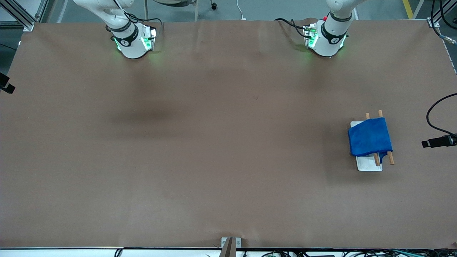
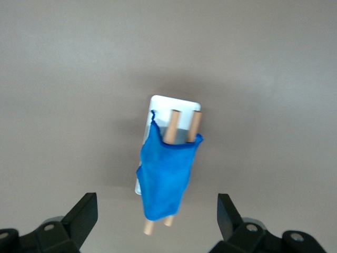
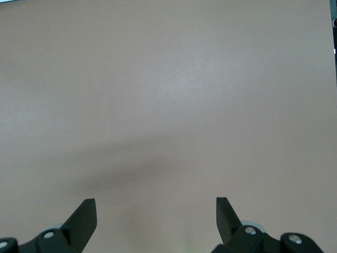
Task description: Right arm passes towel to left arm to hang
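Note:
The bright blue towel (image 1: 370,137) hangs draped over a small rack of two wooden rods (image 1: 390,157) on a white base (image 1: 369,166), toward the left arm's end of the table. It also shows in the left wrist view (image 2: 166,174), with the rods (image 2: 171,126) sticking out at both ends. My left gripper (image 2: 157,211) is open and empty, high above the rack. My right gripper (image 3: 156,211) is open and empty over bare table. My left gripper shows in the front view, with the arm bases.
The brown table (image 1: 200,142) stretches wide around the rack. The right arm's base (image 1: 131,39) and the left arm's base (image 1: 326,39) stand at the edge farthest from the front camera. My black left gripper shows at the table's edge beside the rack.

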